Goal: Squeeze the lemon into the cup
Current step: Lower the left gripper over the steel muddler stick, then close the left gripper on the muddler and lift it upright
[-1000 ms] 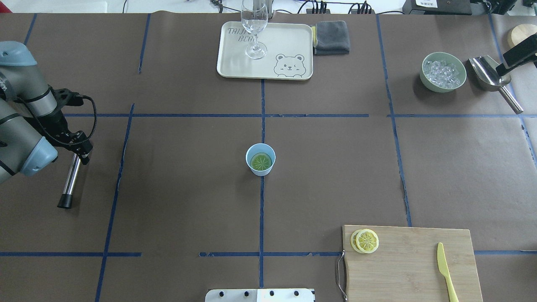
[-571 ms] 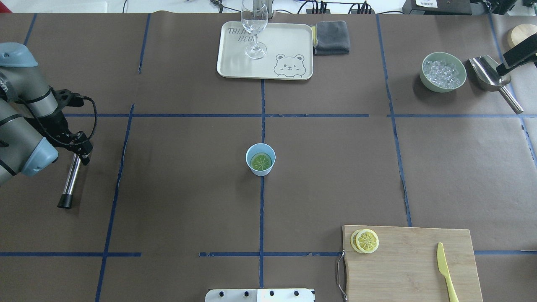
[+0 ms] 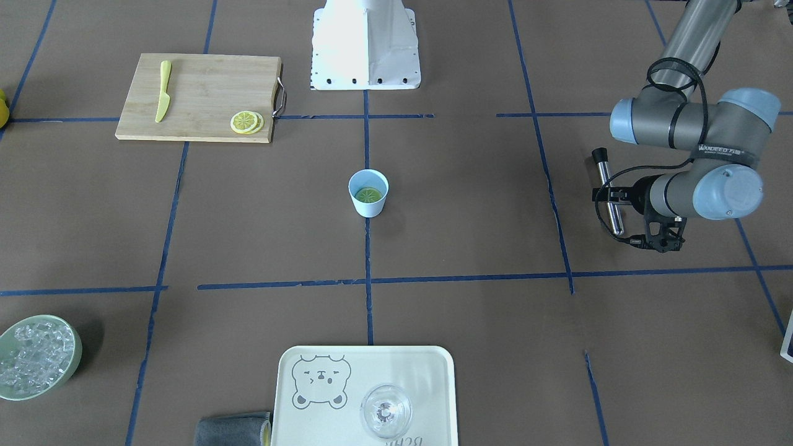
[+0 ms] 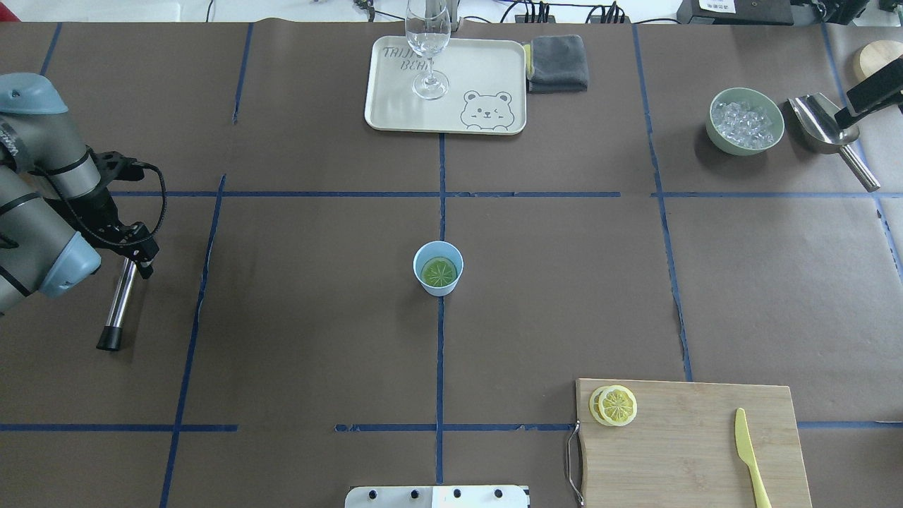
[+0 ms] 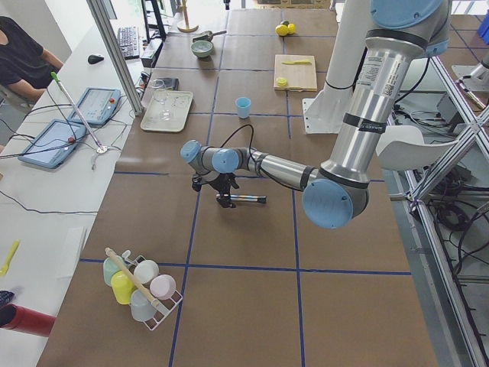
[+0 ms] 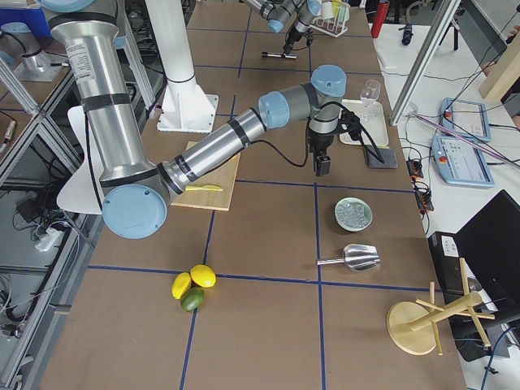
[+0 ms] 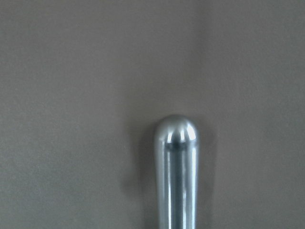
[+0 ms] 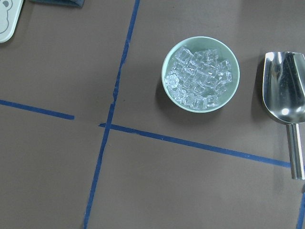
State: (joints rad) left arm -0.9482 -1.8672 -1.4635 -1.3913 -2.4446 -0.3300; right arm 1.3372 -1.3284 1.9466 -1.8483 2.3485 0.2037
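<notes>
I see lemon slice lying in cup | left jaws open just above steel muddler, seemingly to grasp it | right jaws: cannot tell

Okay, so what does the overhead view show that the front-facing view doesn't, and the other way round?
Only overhead: the metal scoop and a round wooden piece at the far right corner. Only front-facing: the left arm's long upper tube and the upright white body of the robot's base. Both: the cup with a lemon slice inside, the cutting board with two more slices and a yellow knife, the tray with the glass, the grey cloth, the bowl of ice, and the left gripper at a metal rod.
</notes>
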